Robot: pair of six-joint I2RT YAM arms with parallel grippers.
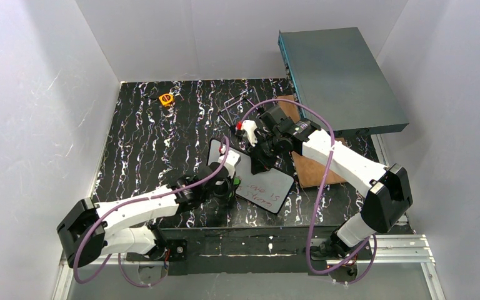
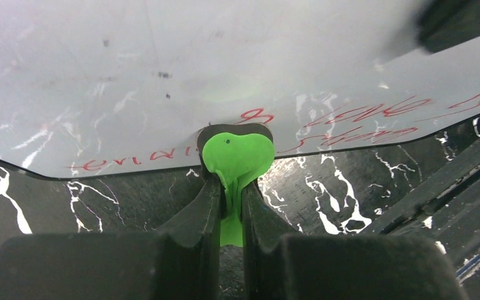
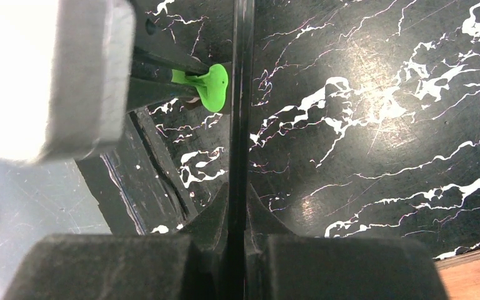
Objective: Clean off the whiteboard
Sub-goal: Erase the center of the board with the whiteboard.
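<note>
The whiteboard (image 1: 269,184) stands tilted on the black marbled table, with red handwriting along its lower part (image 2: 350,115). My right gripper (image 1: 261,164) is shut on the board's thin black top edge, which shows edge-on in the right wrist view (image 3: 242,94), between the jaws (image 3: 237,194). My left gripper (image 1: 230,186) is shut on a small green eraser pad (image 2: 237,156). The pad touches the board's lower edge next to the writing. The pad also shows in the right wrist view (image 3: 210,85), left of the board.
A large grey-teal metal box (image 1: 340,78) leans at the back right. A brown wooden board (image 1: 315,169) lies under the right arm. A small orange item (image 1: 166,99) and black wire pieces (image 1: 237,106) lie at the back. White walls enclose the table.
</note>
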